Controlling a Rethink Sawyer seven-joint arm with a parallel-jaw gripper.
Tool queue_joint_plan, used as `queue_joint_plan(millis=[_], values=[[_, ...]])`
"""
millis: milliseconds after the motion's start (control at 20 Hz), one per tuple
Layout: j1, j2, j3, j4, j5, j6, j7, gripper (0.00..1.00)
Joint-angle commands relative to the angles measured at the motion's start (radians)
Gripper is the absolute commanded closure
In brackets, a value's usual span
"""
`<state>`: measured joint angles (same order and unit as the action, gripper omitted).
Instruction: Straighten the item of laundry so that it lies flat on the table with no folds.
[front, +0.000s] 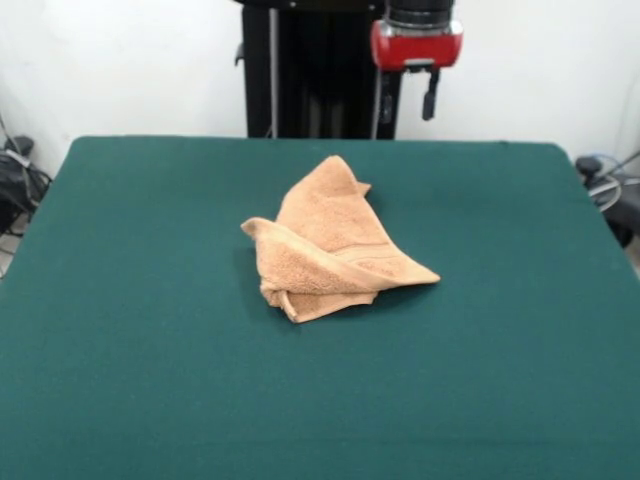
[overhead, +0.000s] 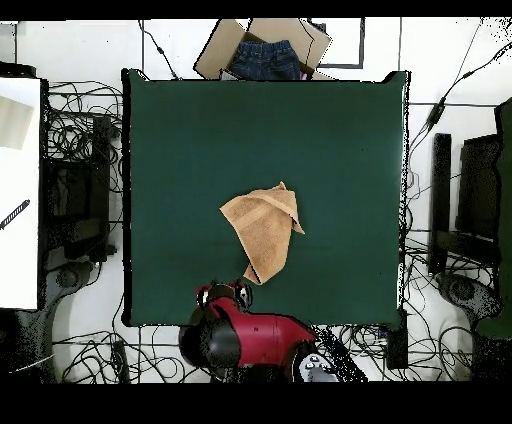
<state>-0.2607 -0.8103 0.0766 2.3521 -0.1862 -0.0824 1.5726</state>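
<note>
The item of laundry (front: 325, 245) is a light orange-tan towel lying crumpled near the middle of the green table (front: 150, 350). It is folded over itself into a rough triangle, with one corner pointing away toward the far edge and a woven band showing on the top layer. From above, the laundry (overhead: 264, 228) sits slightly toward the robot's side of the table (overhead: 180, 150). My gripper (front: 408, 100) hangs high above the table's far edge, well clear of the towel. In the overhead view the gripper (overhead: 222, 295) is over the table's bottom edge, just below the towel's lowest corner.
A cardboard box (overhead: 212, 52) holding blue jeans (overhead: 265, 58) stands just off the table's top edge in the overhead view. Cables lie on the floor all around. A white surface (overhead: 18, 190) is at the left, black equipment (overhead: 478, 200) at the right.
</note>
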Motion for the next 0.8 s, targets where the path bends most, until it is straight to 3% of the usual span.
queue_joint_plan(millis=[50, 800], values=[[-0.032, 0.109, 0.060, -0.168, -0.022, -0.016, 0.116, 0.00], [-0.049, 0.236, 0.072, -0.280, -0.055, -0.038, 0.111, 0.00]])
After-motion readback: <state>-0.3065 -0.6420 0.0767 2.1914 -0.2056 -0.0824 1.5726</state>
